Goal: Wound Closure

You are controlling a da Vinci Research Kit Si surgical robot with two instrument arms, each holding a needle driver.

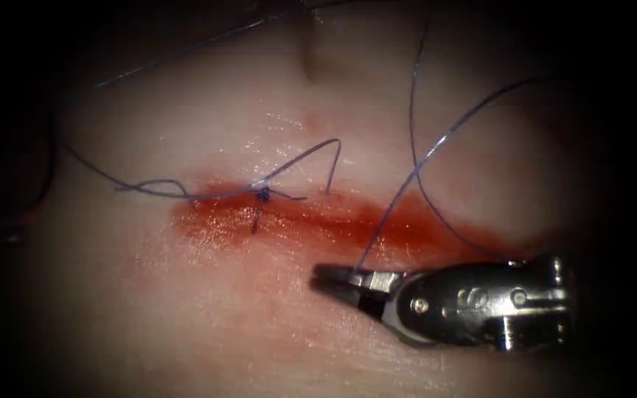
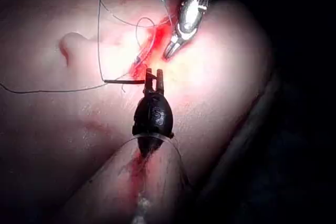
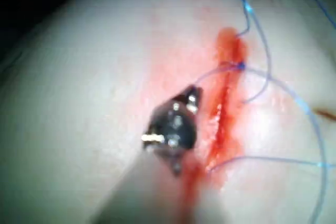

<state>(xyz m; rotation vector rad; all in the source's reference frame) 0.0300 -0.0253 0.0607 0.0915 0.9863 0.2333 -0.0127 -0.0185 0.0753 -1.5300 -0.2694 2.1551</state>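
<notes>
On the far left, the thread (image 1: 90,166) comes in from the dark edge and dips across the pale tissue (image 1: 186,317) towards the cut (image 1: 407,221). It runs into a small dark knot (image 1: 263,194) at the left end of the cut, with a short tail hanging below and a loop arching up to the right of it. Red fluid (image 1: 215,225) lies along the cut from the knot rightwards.

From the left arm's own camera, the left tool (image 2: 154,78) sits just short of the cut (image 2: 149,51). Its jaws are pinched on the end of a dark straight bar that looks like the needle (image 2: 123,82) seen edge-on. The needle sticks out sideways from the jaws, clear of the tissue (image 2: 63,145), and thread (image 2: 52,89) trails from its far end.

Further right, a long strand drops to the right tool (image 1: 337,278), which lies just below the cut with its tip pointing left. Its jaws are pressed together on the thread, well to the right of the knot. From its wrist camera, the right tool (image 3: 190,97) sits just beside the cut (image 3: 226,103), with the knot (image 3: 240,66) beyond the tip.
</notes>
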